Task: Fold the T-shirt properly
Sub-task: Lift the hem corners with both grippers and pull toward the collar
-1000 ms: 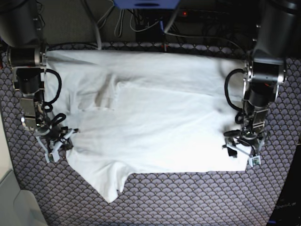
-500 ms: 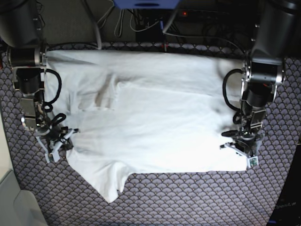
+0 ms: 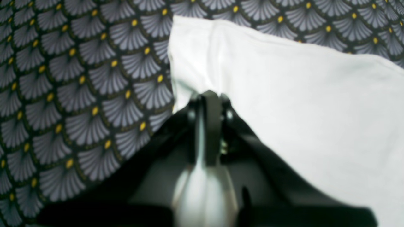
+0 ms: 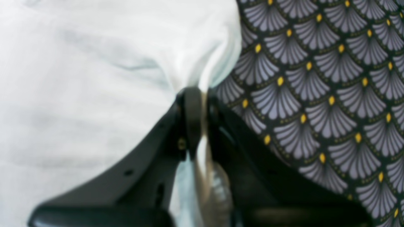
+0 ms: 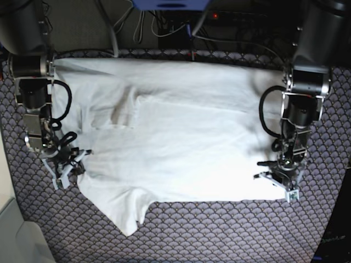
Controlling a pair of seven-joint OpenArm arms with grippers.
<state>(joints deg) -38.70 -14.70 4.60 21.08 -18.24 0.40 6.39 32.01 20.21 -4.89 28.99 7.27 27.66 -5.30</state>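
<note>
The white T-shirt (image 5: 181,137) lies spread flat on the scale-patterned mat, with one sleeve (image 5: 127,215) sticking out toward the front left. On the base view's right, my left gripper (image 5: 281,183) is shut on the shirt's front right corner. In the left wrist view, the left gripper (image 3: 208,94) pinches a bunched edge of the T-shirt (image 3: 284,94). On the base view's left, my right gripper (image 5: 68,167) is shut on the shirt's left edge. In the right wrist view, cloth of the T-shirt (image 4: 94,78) runs between the closed tips of the right gripper (image 4: 200,91).
The patterned mat (image 5: 230,230) covers the table around the shirt. Cables and a blue object (image 5: 170,4) lie beyond the back edge. A grey bin (image 5: 22,241) stands at the front left corner.
The left gripper has closed on the shirt's front right corner and shifted slightly left and toward the front. The right gripper stays where it was.
</note>
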